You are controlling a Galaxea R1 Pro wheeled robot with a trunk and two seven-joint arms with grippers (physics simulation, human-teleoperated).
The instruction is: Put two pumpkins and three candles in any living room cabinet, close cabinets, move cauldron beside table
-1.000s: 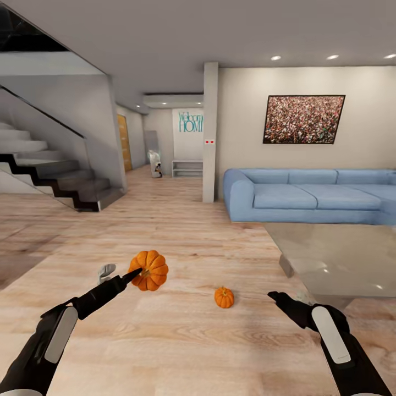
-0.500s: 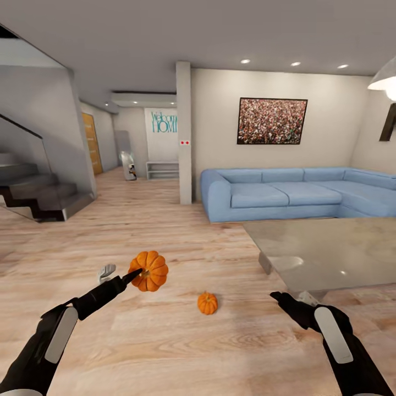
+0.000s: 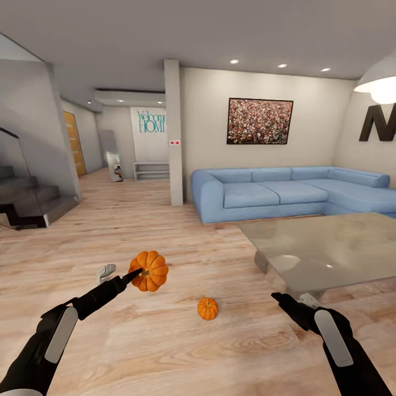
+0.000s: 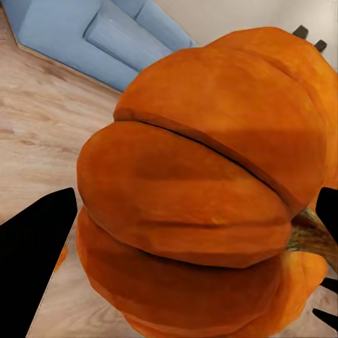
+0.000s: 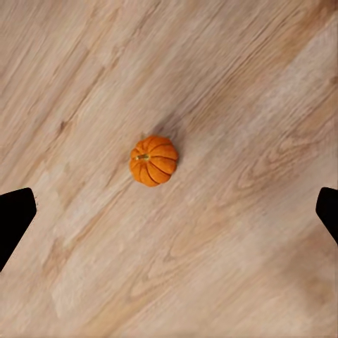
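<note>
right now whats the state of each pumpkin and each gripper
held pumpkin: gripped, off the floor
left gripper: shut on the held pumpkin
floor pumpkin: lying free on the wood floor, stem up
right gripper: open, holding nothing

Head camera faces the sofa (image 3: 286,192) from afar; right wrist looks down on the floor pumpkin (image 5: 153,160) (shared).
</note>
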